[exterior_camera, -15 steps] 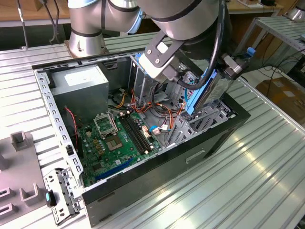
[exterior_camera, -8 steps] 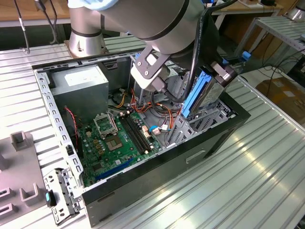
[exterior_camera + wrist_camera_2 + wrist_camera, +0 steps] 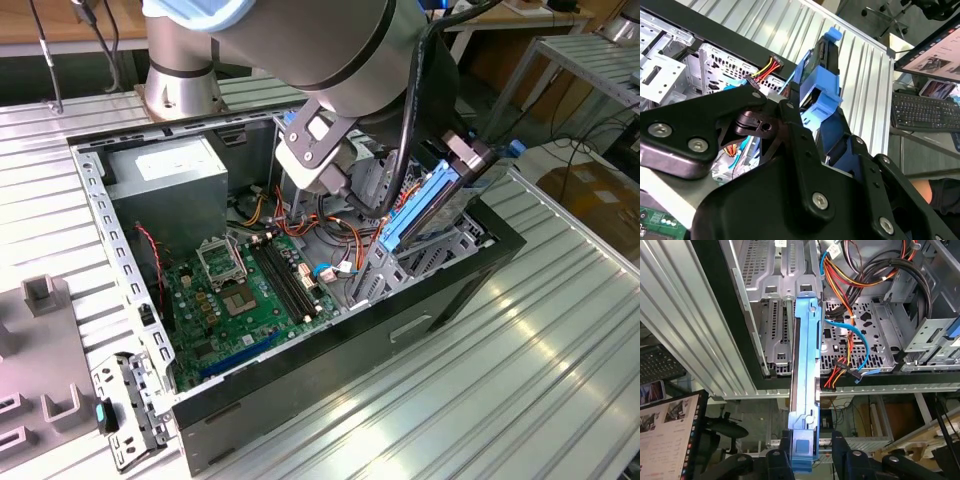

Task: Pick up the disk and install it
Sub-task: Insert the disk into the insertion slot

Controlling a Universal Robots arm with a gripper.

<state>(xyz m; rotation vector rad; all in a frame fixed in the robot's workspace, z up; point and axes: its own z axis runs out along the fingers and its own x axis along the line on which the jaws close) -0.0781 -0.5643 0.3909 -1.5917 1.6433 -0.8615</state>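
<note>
As the exterior view shows, disk [image 3: 414, 210] stands on edge, tilted, above drive cage [image 3: 410, 270]. First wrist view: gripper [image 3: 805, 461] jaws closed on disk's near end, long axis running straight out toward cage. Second wrist view: same clamp visible.

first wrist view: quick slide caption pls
The gripper holds the disk edge-on at the open computer case, not yet seated.

The case [image 3: 330, 350] sits on the table [image 3: 560, 330]. On the case's floor lies the circuit board [image 3: 250, 290]. The power supply [image 3: 165, 185] fills the case's far corner on the exterior view's left. The cage [image 3: 420, 265] stands at the case's end on the exterior view's right. Above that end, over the cage, the disk [image 3: 425, 200] tilts on edge, its outer end between the gripper's [image 3: 810, 457] fingers.
</note>
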